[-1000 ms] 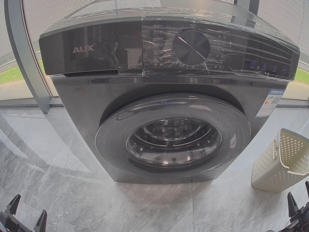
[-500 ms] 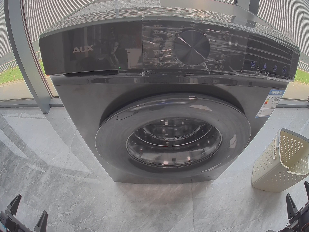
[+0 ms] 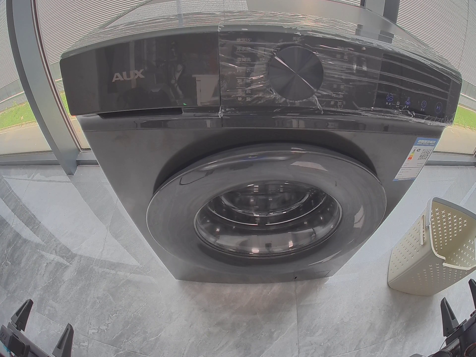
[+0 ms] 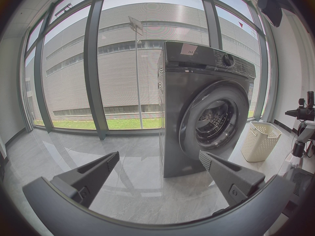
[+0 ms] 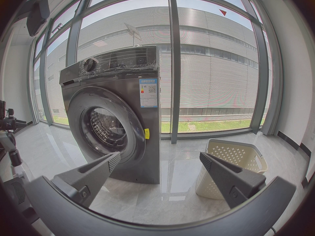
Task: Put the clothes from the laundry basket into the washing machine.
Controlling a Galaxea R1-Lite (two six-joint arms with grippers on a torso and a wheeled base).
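Observation:
A dark grey front-loading washing machine (image 3: 258,140) stands on the floor straight ahead, its round glass door (image 3: 267,214) shut. The same washing machine (image 4: 203,105) appears from its left side, and the washing machine (image 5: 111,115) from its right side. A cream perforated laundry basket (image 3: 436,246) stands on the floor to the machine's right; the laundry basket (image 5: 231,163) looks empty inside, and the laundry basket (image 4: 261,140) shows no clothes. My left gripper (image 3: 43,321) hangs low at the lower left, open and empty. My right gripper (image 3: 460,303) hangs low beside the basket, open and empty.
Grey marble-look floor (image 3: 99,254) spreads in front of and around the machine. Tall windows with dark frames (image 3: 29,75) stand behind it. My other arm shows at the edge of each wrist view.

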